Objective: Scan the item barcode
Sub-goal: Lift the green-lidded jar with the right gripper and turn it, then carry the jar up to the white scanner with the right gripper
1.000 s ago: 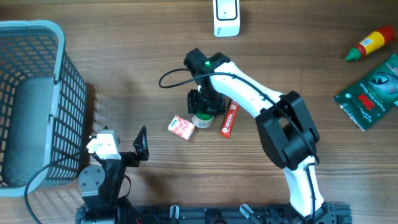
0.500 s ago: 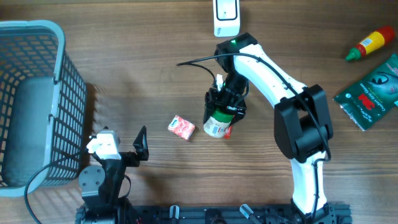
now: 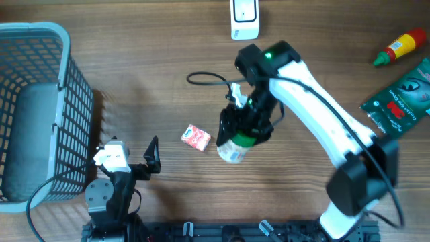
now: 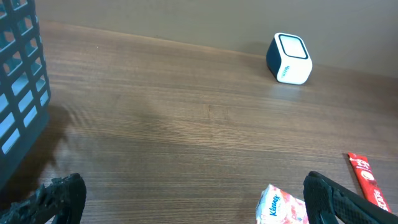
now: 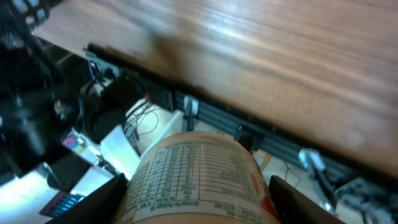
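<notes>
My right fingers (image 5: 298, 205) grip the raised tub (image 3: 232, 149), my left fingers (image 4: 348, 202) gape idle; next I turn its barcode toward the scanner (image 3: 244, 19)

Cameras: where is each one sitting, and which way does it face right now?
Overhead: above the table, looking straight down; both arms show, the right gripper holding a can.
Left wrist: low over the table, facing the scanner; the open left gripper shows its fingertips at the bottom corners.
Right wrist: behind the can, facing the table's front edge; fingers flank it.
Shared: overhead and left wrist both show scanner, tissue pack, basket.
</notes>
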Controlling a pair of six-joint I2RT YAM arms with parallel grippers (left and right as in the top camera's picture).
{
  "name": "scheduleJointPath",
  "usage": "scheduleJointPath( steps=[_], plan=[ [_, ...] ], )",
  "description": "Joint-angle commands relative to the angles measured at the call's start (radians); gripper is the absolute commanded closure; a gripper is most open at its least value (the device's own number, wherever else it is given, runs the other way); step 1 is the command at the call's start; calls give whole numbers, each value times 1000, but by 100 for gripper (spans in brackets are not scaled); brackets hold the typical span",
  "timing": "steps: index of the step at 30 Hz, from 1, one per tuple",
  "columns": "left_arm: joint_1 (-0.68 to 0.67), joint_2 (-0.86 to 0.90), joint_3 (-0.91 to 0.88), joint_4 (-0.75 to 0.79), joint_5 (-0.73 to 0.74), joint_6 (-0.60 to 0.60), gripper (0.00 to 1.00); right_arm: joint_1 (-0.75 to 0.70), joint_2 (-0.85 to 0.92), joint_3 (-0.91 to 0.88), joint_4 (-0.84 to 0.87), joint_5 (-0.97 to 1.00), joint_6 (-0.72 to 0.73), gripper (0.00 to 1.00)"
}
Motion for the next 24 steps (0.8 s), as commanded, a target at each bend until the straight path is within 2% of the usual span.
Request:
scheduleJointPath(
  steps=[1, 9, 16, 24],
  plan=[
    [-5, -3, -9, 3, -6, 19, 0, 38, -108, -73, 23, -12, 112, 53],
    [-5, -3, -9, 3, -6, 19, 0, 91, -212, -145, 105, 66, 272, 53],
    [-5, -3, -9, 3, -6, 19, 0, 159, -259, -154, 204, 90, 352, 54],
    [-5, -3, -9, 3, -6, 19, 0, 161, -291, -154, 236, 240, 466, 54]
  ],
)
